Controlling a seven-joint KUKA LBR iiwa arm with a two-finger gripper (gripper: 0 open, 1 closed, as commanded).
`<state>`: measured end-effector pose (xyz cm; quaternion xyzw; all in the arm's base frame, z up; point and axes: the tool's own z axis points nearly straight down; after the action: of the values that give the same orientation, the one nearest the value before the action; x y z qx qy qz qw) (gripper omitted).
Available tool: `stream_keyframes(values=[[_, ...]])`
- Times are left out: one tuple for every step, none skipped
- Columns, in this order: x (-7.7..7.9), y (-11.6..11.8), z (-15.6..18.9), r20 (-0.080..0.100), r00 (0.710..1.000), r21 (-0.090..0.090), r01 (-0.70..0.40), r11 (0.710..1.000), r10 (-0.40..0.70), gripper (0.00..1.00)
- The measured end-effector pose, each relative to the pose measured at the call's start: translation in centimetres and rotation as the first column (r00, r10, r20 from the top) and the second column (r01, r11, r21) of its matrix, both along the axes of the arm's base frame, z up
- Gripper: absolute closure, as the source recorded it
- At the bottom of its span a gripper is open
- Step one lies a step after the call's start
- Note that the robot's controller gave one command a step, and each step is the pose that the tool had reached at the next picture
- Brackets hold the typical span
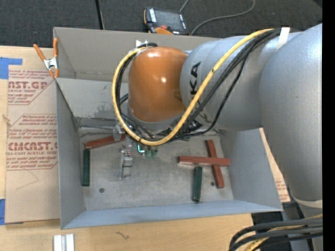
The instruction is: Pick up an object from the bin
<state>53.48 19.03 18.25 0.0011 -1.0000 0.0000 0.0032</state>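
Bin (68, 192): one, grey metal, sloping walls, scuffed flat floor; five sticks on it, two dark green, three reddish-brown.
Near wall, right part: near green stick (196, 183), flat, pointing near-to-far, near end close to the wall's foot, far end just short of the crossed pair.
Near-left corner: one small dark speck (101, 190) on bare floor, a little way in.
Left wall: left green stick (85, 167), flat along the wall's foot, well apart from the other green one.
Middle of floor: hand (125, 170), grey metal, pointing down at bare floor between the left green stick and the crossed pair, apart from both; open or closed, impossible to tell.
Right part, mid-depth: crosswise brown stick (191, 161) and lengthwise brown stick (219, 178), touching in a cross; which on top, unclear.
Left part, farther back: slanting brown stick (102, 141), flat, one end near the left wall, other end hidden beneath the wrist; nearest stick to the hand, just beyond it, contact not discernible.
Toward the far wall: one orange cover (154, 85) on the wrist, ringed by yellow and black cables (118, 90), hiding the floor's far middle; grey arm (272, 82) entering over the right wall.
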Motion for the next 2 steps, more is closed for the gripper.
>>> stream_keyframes(values=[[4.1,0.4,-6.3,0.006,0.927,0.001,-0.375,0.927,0.375,0.0],[5.3,-0.3,-11.3,0.009,0.975,0.002,-0.222,0.975,0.222,0.0]])
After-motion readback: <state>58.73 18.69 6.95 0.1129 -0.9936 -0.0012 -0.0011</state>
